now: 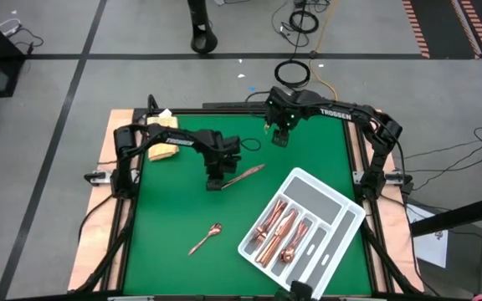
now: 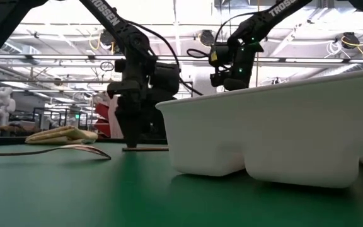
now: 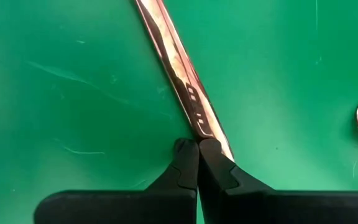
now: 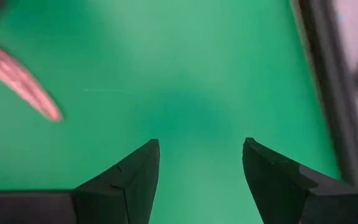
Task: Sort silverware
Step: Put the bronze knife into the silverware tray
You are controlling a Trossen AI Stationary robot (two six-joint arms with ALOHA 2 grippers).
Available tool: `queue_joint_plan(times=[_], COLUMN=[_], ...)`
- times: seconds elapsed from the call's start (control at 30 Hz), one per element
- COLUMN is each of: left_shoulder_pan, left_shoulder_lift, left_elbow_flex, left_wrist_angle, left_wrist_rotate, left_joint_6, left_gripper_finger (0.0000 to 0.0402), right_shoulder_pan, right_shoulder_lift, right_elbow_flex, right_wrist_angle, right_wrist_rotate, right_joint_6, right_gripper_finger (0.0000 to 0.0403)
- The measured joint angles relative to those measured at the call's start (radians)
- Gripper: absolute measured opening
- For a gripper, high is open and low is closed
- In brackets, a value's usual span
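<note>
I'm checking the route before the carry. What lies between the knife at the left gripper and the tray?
Nothing visible: only bare green mat separates the knife, at the shut left gripper, from the tray. The right gripper hangs open, off to the side.

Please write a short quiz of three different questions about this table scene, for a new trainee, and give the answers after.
1. True or false: the left gripper is shut at one end of the knife lying on the green mat.
2. Which loose piece lies alone on the mat, apart from both grippers? A) a fork B) the spoon C) a ladle
3. Fill in: the right gripper hangs with its fingers ____ and holds nothing.

Key:
1. True
2. B
3. Open. Most other copper pieces already lie in the white tray.
</note>
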Motion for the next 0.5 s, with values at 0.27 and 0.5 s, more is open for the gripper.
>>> queue_joint_plan(times=[0.27, 0.5], left_shoulder_pan=[-0.007, -0.007], left_shoulder_lift=[0.000, -0.001], left_elbow_flex=[-0.001, 0.000], left_wrist_angle=[0.019, 0.026], left_wrist_rotate=[-0.022, -0.026], left_joint_6=[-0.007, -0.018], left_gripper_finger=[0.0000, 0.0000], right_shoulder_pan=[0.055, 0.081], right_shoulder_lift=[0.000, 0.000], right_elbow_flex=[-0.015, -0.087], right_wrist_angle=[0.026, 0.207], right_wrist_rotate=[-0.311, -0.311], right_joint_6=[-0.057, 0.084], right_gripper_finger=[0.0217, 0.0217])
